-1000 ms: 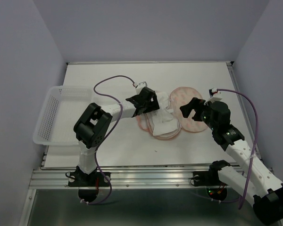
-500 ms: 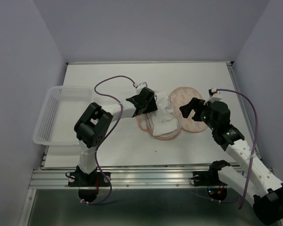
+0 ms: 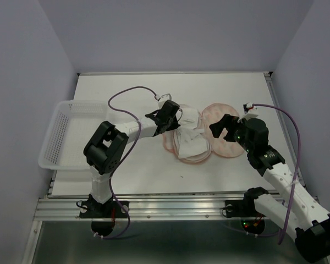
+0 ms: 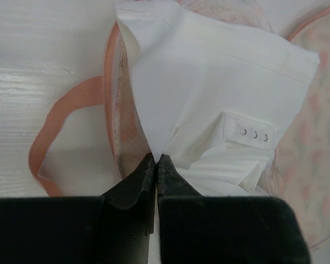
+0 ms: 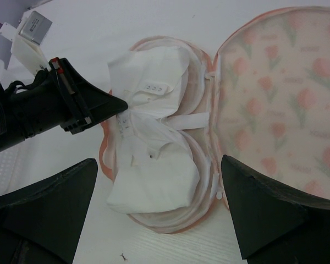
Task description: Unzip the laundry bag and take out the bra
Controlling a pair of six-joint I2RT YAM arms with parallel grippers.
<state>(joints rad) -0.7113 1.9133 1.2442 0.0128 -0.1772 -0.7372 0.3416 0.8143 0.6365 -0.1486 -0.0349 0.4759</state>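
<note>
pinching the bra (image 4: 209,93), left gripper (image 4: 155,162) clamped; right gripper (image 5: 158,165) spread wide; half the laundry bag (image 5: 280,99) hidden underneath

Clear mesh basket (image 3: 58,132) at table's (image 3: 154,181) left edge

bra (image 5: 154,148) in opened laundry bag (image 5: 275,104), basket (image 3: 58,135) at table's (image 3: 220,88) left edge

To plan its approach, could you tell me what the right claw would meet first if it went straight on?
Probably the bra, lying in the open laundry bag: the right claw points at its white fabric, though depth is unclear.
</note>
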